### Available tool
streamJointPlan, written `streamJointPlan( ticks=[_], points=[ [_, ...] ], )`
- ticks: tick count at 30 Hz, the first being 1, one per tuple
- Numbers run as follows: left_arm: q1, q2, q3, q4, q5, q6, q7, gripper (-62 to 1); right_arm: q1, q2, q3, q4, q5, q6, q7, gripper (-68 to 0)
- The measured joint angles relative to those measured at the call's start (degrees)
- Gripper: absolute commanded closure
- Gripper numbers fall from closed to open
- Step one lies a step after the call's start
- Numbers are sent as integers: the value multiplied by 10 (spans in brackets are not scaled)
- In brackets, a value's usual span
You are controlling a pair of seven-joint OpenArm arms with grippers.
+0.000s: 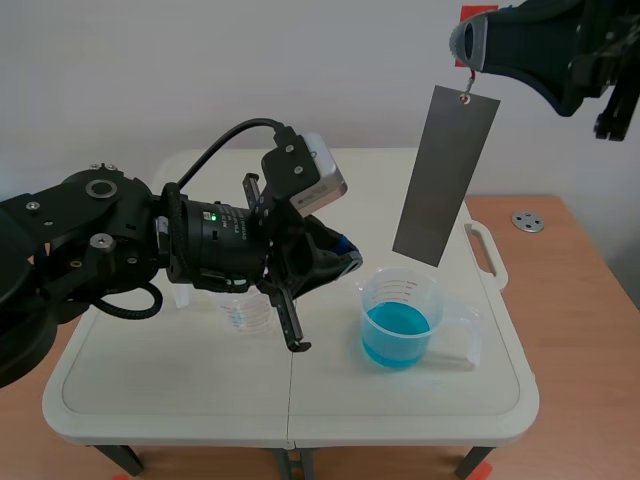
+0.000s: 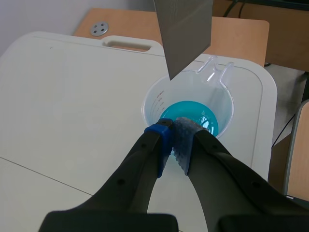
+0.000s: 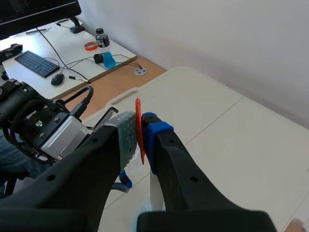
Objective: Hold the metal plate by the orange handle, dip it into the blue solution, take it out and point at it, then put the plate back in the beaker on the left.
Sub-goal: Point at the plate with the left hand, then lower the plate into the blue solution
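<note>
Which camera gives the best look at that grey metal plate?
The scene view: the whole metal plate hangs from the right end effector. Left wrist shows only its lower end; right wrist only the orange handle.

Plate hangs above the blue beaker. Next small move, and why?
Likely tilt the left gripper up toward the metal plate: shut, it aims low at the beaker of blue solution, while the plate hangs clear above from the right gripper.

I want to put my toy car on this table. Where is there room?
The white folding table is bare along its near edge, before both beakers, and at the far side behind the left arm. The middle is crowded: clear beaker, beaker of blue liquid, the left gripper at its rim, grey metal plate hanging above.
</note>
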Motion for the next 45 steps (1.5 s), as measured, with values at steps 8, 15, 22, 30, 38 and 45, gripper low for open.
streamJointPlan(
  ticks=[8, 15, 22, 30, 38, 45],
  points=[
    [11, -5, -1, 0, 0, 2, -3, -27, 0, 0, 0, 0, 0, 0, 0, -11],
    [77, -67, -65, 10, -1, 24, -59, -27, 0, 0, -4, 0, -1, 0, 0, -11],
    [185, -174, -163, 83, -22, 24, -114, -27, 0, -9, -4, 0, -35, 0, 0, -11],
    [373, -271, -327, 123, -79, 24, -176, -27, 0, -13, -15, -2, -51, 0, 5, -11],
    [593, -281, -499, 122, -78, 36, -225, -27, 0, -14, -28, -20, -72, 0, 17, -11],
    [733, -253, -551, 122, -66, 37, -241, -27, 0, -14, -42, -43, -107, 0, 39, -11]
  ],
)
